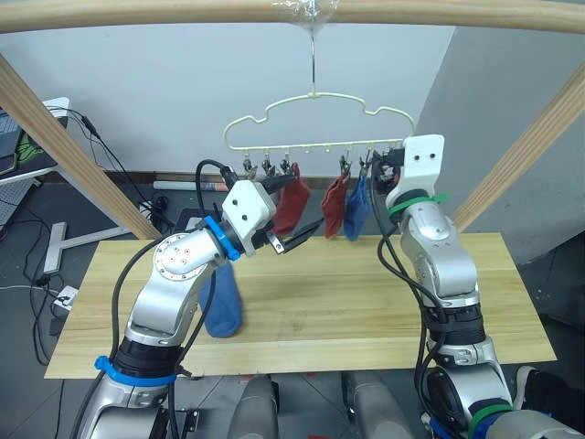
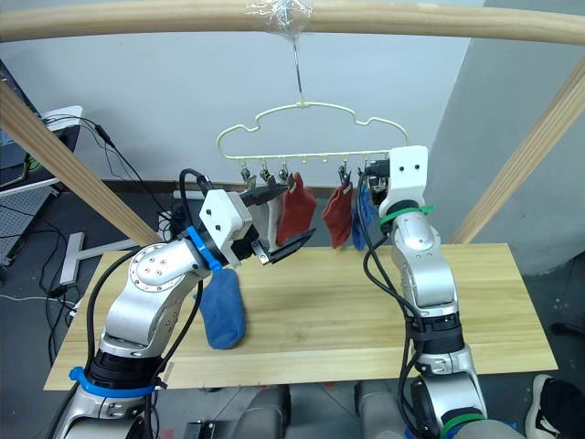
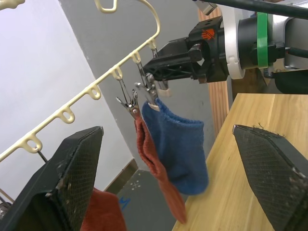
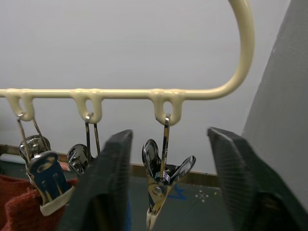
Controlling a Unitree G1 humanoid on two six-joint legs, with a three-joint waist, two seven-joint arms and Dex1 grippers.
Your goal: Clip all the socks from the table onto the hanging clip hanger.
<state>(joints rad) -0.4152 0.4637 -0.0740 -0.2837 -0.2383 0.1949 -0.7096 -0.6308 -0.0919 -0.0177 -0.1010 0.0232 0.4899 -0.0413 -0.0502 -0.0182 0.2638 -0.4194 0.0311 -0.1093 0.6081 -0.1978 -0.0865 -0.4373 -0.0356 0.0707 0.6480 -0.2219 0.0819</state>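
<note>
The pale yellow clip hanger (image 1: 315, 128) hangs by its hook from the top pole. Two rust-red socks (image 1: 294, 206) (image 1: 335, 206) and a blue sock (image 1: 356, 208) hang from its clips. A light grey sock (image 2: 271, 221) hangs partly hidden behind my left gripper. Another blue sock (image 1: 222, 304) lies on the table (image 1: 366, 302), partly behind my left arm. My left gripper (image 1: 303, 203) is open and holds nothing, just in front of the hanging socks. My right gripper (image 4: 166, 185) is open at the hanger's right end, its fingers either side of an empty metal clip (image 4: 163, 166) without touching it.
A wooden frame stands around the table: a top pole (image 1: 183, 14) and slanted side poles (image 1: 64, 155) (image 1: 530, 151). Cables and a white stand (image 1: 59, 242) sit on the floor to the left. A grey wall rises behind.
</note>
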